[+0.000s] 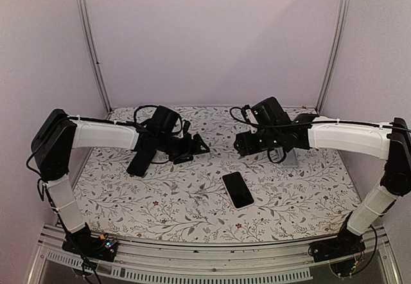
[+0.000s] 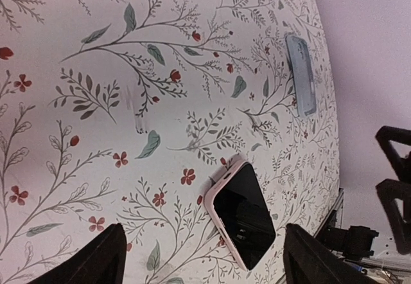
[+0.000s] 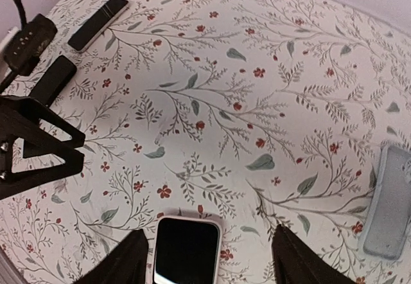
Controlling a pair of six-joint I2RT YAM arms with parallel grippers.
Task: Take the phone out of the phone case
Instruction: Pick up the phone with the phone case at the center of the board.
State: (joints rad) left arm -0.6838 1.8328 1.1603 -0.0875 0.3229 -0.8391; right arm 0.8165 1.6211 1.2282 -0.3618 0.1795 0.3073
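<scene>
- Phone, in the top view, lies flat on the floral table near the front middle. Its dark screen faces up and neither arm touches it.
- Grey case lies on the table behind and to the right of the phone, well apart from it. The right arm partly hides it.
- Left gripper hangs over the table left of middle and points right. Right gripper faces it from the other side, near it but not touching.
- From above I cannot tell how wide either claw stands.
- In the left wrist view, the left fingers sit at the bottom corners, spread wide, with nothing gripped.
- The phone shows on the cloth between them, slanted, with a pale rim around the black glass.
- The case lies further off, near the table's edge.
- In the right wrist view, the right fingers also stand well apart and hold nothing.
- The phone lies on the table at the bottom edge of this view, between the two fingers in the picture.
- The case lies flat at the right edge, apart from the phone.
- The left gripper shows as a dark triangular frame at the left edge.
</scene>
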